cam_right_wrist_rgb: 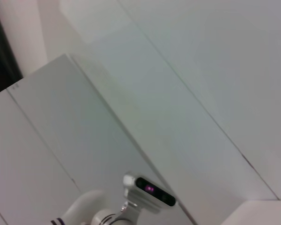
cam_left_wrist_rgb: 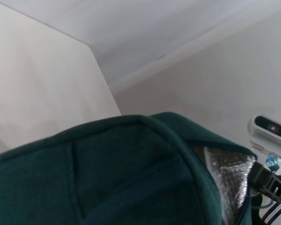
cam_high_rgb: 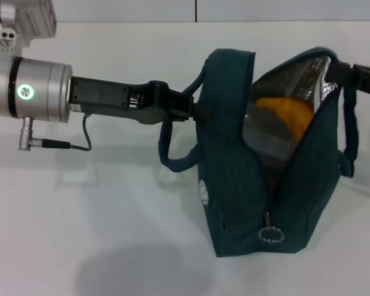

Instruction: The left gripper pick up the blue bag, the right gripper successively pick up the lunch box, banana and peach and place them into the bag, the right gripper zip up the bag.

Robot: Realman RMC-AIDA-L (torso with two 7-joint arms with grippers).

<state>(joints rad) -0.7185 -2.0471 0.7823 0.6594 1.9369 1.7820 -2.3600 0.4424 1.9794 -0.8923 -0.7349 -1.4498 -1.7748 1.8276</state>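
Head view: I've got the blue bag [cam_high_rgb: 234,185] standing on the white bench [cam_high_rgb: 98,209], mouth unzipped wide, foil lining showing. The zip pull ring [cam_high_rgb: 271,235] sits low at the near end. Inside I see the banana [cam_high_rgb: 287,114], yellow-orange, lying up near the top of the opening; something clear sits under it, prob. the lunch box, but I can't say for sure. The left end effector [cam_high_rgb: 194,108] comes in from the left side and is clamped on the bag's left wall at the top edge, by the looped handle [cam_high_rgb: 172,151]. The right end effector [cam_high_rgb: 365,77] is at the bag's far right top corner, clamped on the rim or strap there; mostly out of frame.

Left wrist view: teal fabric of the bag [cam_left_wrist_rgb: 107,178] fills the lower part, right up against the cam, w/ a strip of foil lining [cam_left_wrist_rgb: 227,180] beside it.

Right wrist view: only pale wall panels and a camera unit [cam_right_wrist_rgb: 150,190]; no bag visible.
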